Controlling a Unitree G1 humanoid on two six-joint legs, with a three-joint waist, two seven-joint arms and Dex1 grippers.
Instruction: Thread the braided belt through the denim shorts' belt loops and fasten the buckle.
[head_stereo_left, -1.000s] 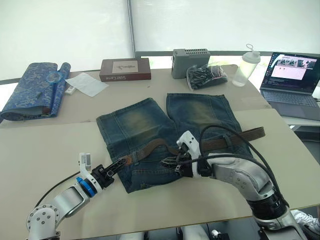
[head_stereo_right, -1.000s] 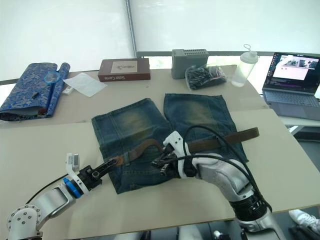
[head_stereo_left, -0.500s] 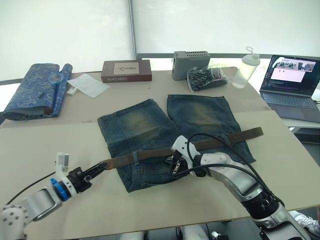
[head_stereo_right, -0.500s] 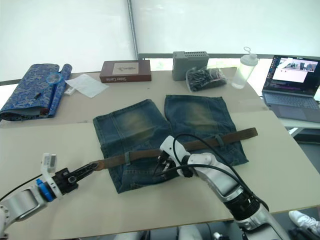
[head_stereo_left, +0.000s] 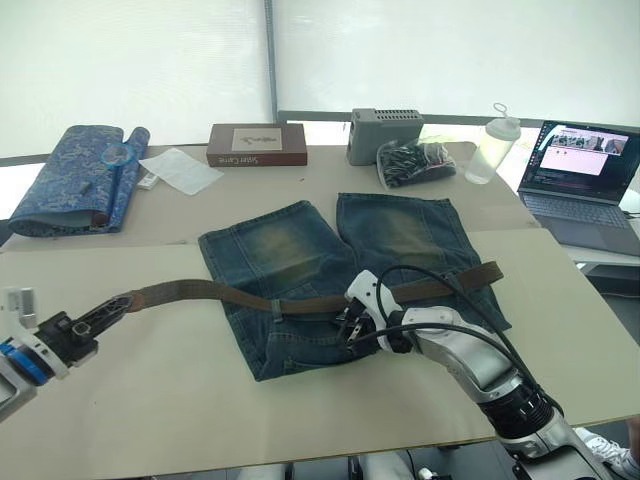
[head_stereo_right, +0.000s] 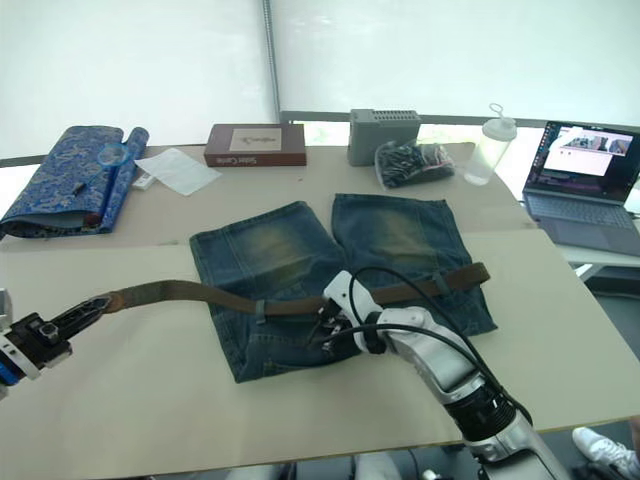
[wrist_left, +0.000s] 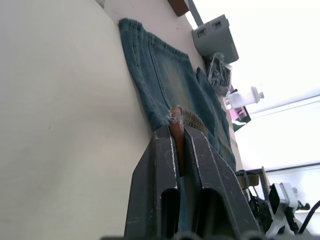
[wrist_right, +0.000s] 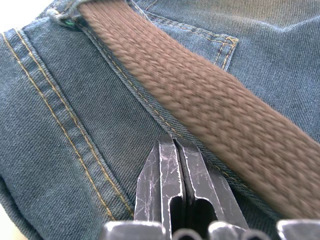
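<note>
Threading stage, belt partly through the waistband. The left gripper (head_stereo_left: 88, 322) has its fingers (wrist_left: 167, 165) closed flat on the leading end of the belt (head_stereo_left: 200, 292), which shows as a thin brown edge pinched between them. From the fingers the belt runs across bare table (head_stereo_left: 150, 400) to the shorts (head_stereo_left: 290, 260), passes under a belt loop (head_stereo_left: 277, 305) near their left edge, and goes on along the waistband to its far end (head_stereo_right: 478, 272) at the right side, where at least one more loop (head_stereo_right: 437, 284) appears to cross it. The right gripper (head_stereo_left: 345, 322) has its fingers (wrist_right: 172, 170) shut with nothing between them; their tips press on the denim just beside the belt, apparently pinning the shorts. The buckle cannot be made out in these views, so which end carries it is unclear. Judged progress: several front loops threaded; any remaining loops and the fastening of the buckle are not yet done.
</note>
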